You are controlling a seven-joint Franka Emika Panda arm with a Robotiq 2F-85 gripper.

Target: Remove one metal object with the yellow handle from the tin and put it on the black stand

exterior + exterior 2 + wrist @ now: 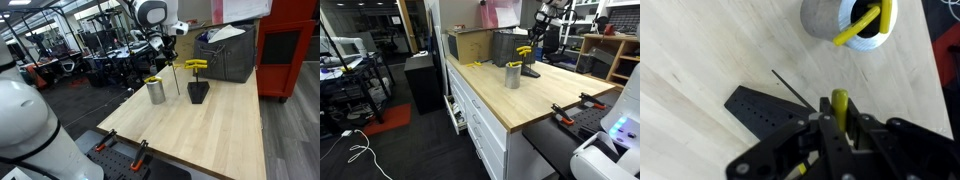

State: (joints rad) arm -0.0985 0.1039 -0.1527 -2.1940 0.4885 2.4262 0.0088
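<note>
The pincer (840,122) is clamped on the yellow grip of one metal tool (839,102). The tool's thin shaft points down toward the desk (205,140), and it hangs in the air between the tin (155,92) and the black stand (198,93), clear of both. The main risk is the set-down. The stand's top is narrow, and a shaft this slim can swing or twist in the grip, so a slightly off approach could let the tip skate off the stand, or the tool could drop onto the desk and roll. A yellow-handled tool stands upright in the stand, its handle above the top; the descending tool could knock it. The stand looks light, so a sideways push may tip it. A low swing could also clip the tin, where another yellow-handled tool (862,22) leans on the rim.
</note>
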